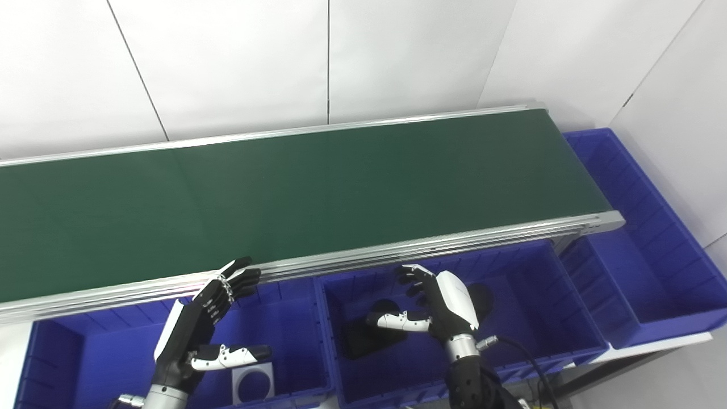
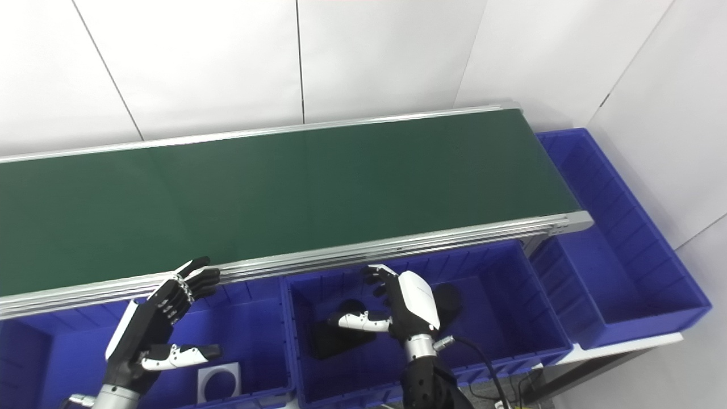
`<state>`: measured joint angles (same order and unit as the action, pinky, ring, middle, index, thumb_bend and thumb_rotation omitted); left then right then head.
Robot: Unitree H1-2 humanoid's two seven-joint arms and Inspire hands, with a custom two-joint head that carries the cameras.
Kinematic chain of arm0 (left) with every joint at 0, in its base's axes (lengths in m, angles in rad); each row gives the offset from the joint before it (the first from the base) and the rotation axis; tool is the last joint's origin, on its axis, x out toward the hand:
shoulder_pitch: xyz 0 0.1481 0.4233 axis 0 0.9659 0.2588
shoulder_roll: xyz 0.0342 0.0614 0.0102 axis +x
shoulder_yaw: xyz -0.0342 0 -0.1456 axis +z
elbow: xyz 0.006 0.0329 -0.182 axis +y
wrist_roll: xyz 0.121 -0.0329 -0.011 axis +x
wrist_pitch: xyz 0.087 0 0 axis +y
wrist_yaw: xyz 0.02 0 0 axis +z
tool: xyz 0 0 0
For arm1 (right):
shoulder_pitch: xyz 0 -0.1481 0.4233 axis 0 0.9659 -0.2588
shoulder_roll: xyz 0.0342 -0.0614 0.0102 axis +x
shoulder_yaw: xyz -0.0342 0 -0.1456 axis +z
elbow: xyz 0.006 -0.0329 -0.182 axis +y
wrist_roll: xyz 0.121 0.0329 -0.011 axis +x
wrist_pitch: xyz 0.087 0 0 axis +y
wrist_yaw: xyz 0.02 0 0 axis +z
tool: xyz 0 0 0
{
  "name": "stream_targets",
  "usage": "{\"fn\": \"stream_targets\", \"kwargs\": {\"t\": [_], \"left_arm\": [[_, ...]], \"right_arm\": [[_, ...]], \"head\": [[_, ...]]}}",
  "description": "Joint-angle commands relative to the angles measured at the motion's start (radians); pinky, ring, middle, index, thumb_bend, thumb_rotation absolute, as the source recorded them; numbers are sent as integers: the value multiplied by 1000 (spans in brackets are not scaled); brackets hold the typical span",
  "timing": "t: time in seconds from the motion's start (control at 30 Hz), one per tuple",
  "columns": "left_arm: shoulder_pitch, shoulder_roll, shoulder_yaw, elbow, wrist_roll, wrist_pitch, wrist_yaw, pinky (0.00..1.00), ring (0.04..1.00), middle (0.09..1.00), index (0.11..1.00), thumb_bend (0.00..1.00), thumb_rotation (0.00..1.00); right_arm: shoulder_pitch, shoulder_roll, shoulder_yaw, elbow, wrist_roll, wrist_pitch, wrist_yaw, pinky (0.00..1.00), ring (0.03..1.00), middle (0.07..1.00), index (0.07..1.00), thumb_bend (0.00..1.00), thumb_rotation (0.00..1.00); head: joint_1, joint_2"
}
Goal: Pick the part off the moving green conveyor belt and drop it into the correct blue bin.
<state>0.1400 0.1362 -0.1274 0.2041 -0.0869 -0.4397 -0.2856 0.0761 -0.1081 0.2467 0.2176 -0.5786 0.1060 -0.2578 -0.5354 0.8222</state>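
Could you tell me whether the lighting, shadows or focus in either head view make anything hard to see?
Left eye view: even light, no glare on the matte green conveyor belt; dark parts under the white-backed right hand blur into shadow in the middle blue plastic bin. Right eye view: same; the black-and-white left hand looks sharp, both hands open.

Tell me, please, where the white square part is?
The white square part lies in the leftmost blue bin, just below the left hand.

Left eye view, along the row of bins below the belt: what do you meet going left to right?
Left hand → white square part in the left bin → black parts → right hand over the middle bin → end bin.
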Motion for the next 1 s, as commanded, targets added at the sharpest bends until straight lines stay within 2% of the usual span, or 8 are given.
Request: {"fn": "stream_targets", "kwargs": {"t": [0.0,0.17,0.3,0.43,0.57,0.67,0.7,0.97], "left_arm": [[-3,0,5,-27,2,-29,-5,784,803,801,846,901,193],[0,-4,3,-31,-6,-29,-7,787,803,798,844,903,180],[6,-11,-4,-37,4,-27,-2,796,808,798,844,907,181],[14,-23,-13,-49,23,-19,10,805,810,802,848,903,174],[13,-46,-27,-44,57,-20,23,808,812,806,851,901,179],[4,-69,-38,-39,131,-27,64,773,797,800,846,899,206],[0,-77,-43,-35,147,-27,76,775,797,796,841,902,209],[-10,-110,-75,-25,227,-26,137,741,767,781,825,913,226]], "right_arm": [[-8,-2,-3,-30,1,-23,-4,530,638,709,743,1000,474],[3,-6,-2,-57,8,-26,11,515,628,703,743,1000,477],[48,-20,18,-182,33,-35,78,483,585,670,741,1000,491],[89,-34,23,-282,102,-75,134,460,567,669,740,1000,487],[126,-57,9,-368,186,-104,187,451,571,684,736,1000,491],[140,-87,-10,-412,267,-153,232,444,570,701,729,1000,508],[142,-95,-19,-416,297,-174,244,445,565,697,722,1000,505],[127,-117,-51,-363,535,-344,360,479,565,668,711,1000,443]], "head": [[2,1],[23,1],[58,1],[106,7],[213,18],[295,29],[342,35],[491,48]]}}
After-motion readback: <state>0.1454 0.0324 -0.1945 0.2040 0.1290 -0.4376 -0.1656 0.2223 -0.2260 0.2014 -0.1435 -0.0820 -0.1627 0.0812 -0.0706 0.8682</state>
